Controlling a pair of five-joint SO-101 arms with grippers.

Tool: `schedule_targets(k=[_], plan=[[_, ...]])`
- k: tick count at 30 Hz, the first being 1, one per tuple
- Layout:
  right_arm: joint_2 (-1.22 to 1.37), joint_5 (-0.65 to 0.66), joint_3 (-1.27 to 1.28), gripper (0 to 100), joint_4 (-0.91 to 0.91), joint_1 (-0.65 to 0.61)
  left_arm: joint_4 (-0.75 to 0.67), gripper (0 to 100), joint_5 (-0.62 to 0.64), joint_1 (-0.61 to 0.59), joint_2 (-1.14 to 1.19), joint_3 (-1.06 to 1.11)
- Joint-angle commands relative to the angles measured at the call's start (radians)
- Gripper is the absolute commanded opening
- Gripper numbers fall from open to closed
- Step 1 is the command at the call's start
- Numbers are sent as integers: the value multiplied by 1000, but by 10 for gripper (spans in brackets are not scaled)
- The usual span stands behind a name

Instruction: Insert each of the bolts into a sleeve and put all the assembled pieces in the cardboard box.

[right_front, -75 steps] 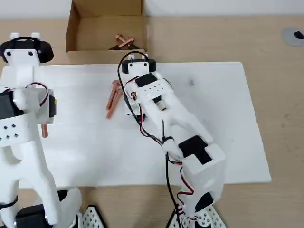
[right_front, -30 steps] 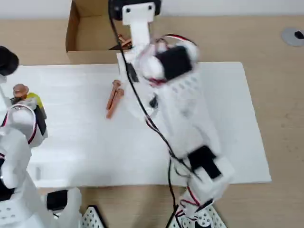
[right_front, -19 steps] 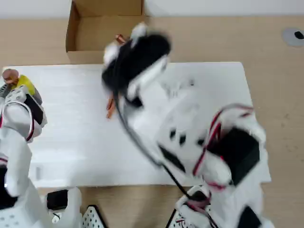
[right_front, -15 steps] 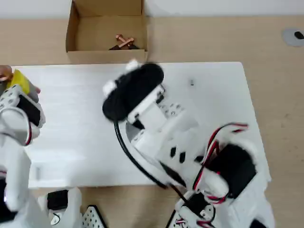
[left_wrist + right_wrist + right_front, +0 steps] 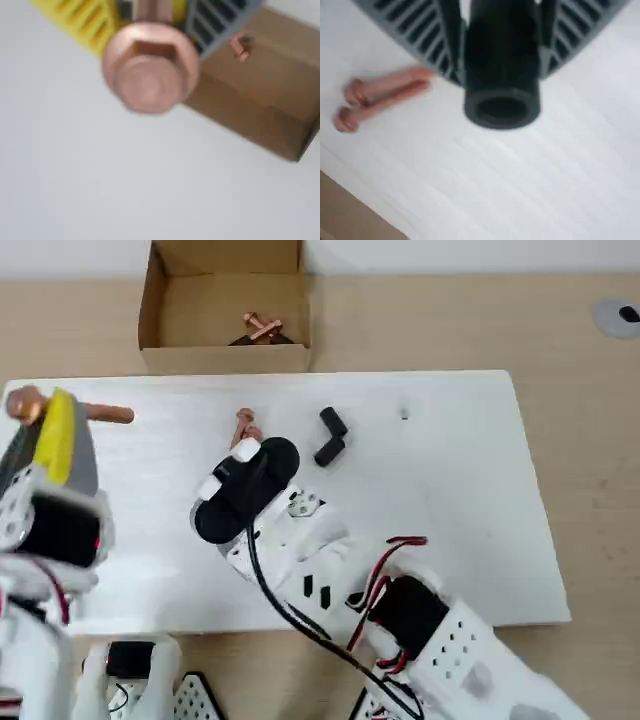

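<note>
Two loose sleeves (image 5: 333, 422) show now that the right hand (image 5: 502, 45), pinching another sleeve (image 5: 502, 107), has pulled back; the left hand (image 5: 150, 14) still pinches a bolt (image 5: 150, 75).

A copper bolt (image 5: 150, 70) is lying level in the left gripper (image 5: 150, 12), far left; a black sleeve (image 5: 502, 75) is sitting in the right gripper (image 5: 502, 30); two loose bolts (image 5: 243, 423) are lying side by side mid-counter; two loose sleeves (image 5: 333, 422) are lying right of them; assembled pieces (image 5: 260, 328) are resting in the open cardboard box (image 5: 152, 310), far side.
</note>
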Motion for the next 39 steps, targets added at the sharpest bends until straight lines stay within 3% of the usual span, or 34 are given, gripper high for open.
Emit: schedule_targets(k=[1,10,16,28,33,39], plan=[[-35,-21,5,10,-77,-13,-23,6,9,14,-24,23],[-36,2,4,10,-89,-10,18,6,5,167,-30,203],[-41,18,4,10,-91,-10,23,9,5,176,-25,198],[-44,89,5,10,-98,53,199,9,-35,178,-25,86],[-44,86,5,10,-98,50,206,9,-32,180,-25,74],[-44,87,5,10,-98,50,206,7,-32,305,-25,81]])
